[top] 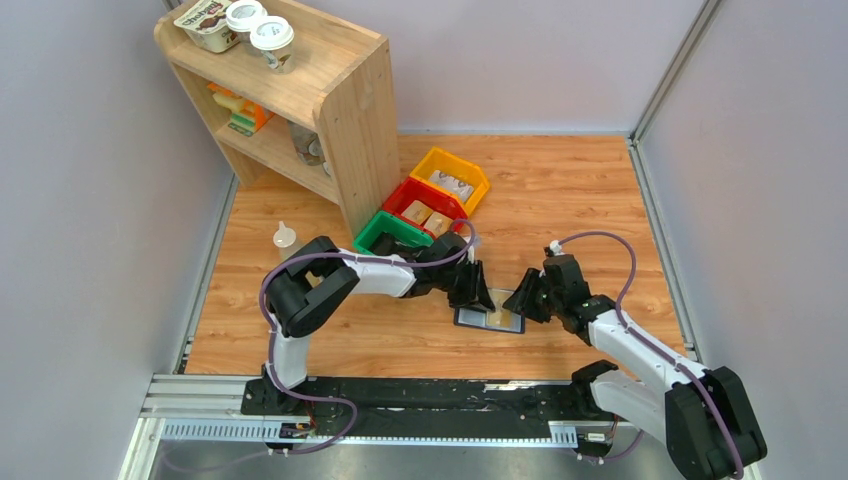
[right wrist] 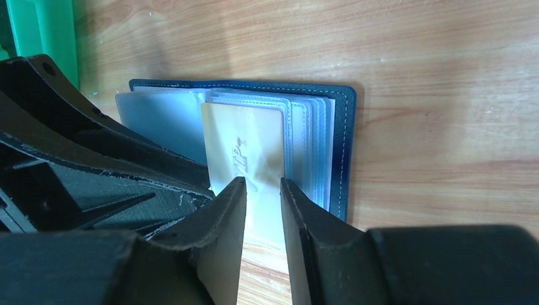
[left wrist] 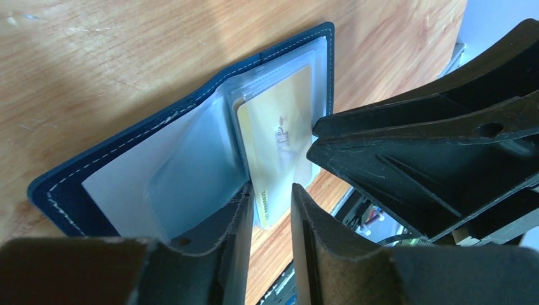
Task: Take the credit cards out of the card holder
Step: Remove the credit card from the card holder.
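Note:
The navy card holder (top: 470, 318) lies open on the wooden table, its clear sleeves fanned out (left wrist: 159, 171) (right wrist: 343, 140). One tan credit card (left wrist: 276, 140) (right wrist: 245, 143) pokes part-way out of a sleeve. My left gripper (top: 480, 296) (left wrist: 272, 187) comes from the left and is open; its left finger rests on a sleeve and the card's corner shows in the gap. My right gripper (top: 522, 300) (right wrist: 262, 181) comes from the right and is open, with its tips over the card's near end. The two grippers nearly touch.
Green (top: 385, 232), red (top: 425, 205) and yellow (top: 455, 178) bins stand in a row behind the left arm. Next to them is a wooden shelf (top: 340, 100) with cups on top. A small white object (top: 285, 236) lies at the left.

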